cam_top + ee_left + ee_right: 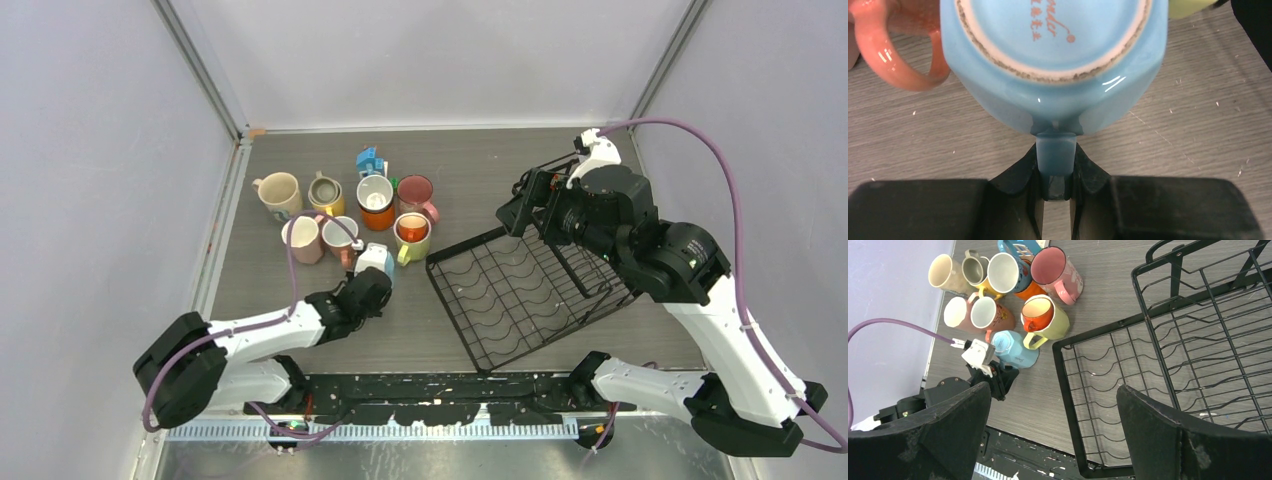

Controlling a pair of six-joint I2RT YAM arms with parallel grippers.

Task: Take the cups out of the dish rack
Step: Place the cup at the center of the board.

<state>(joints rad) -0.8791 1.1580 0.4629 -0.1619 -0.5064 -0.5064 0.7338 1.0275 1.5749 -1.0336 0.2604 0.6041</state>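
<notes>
The black wire dish rack lies right of centre, and no cup shows in it. Several cups stand clustered at the back left: cream, yellow, orange, pink and lime. A light blue cup sits at the cluster's near edge with its base turned towards the left wrist camera. My left gripper is shut on this cup's handle. My right gripper hangs open and empty above the rack's far left side.
A small blue-and-white toy house stands behind the cups. An orange-pink cup's handle lies just left of the blue cup, and the lime cup just right of it. White walls enclose the table on three sides.
</notes>
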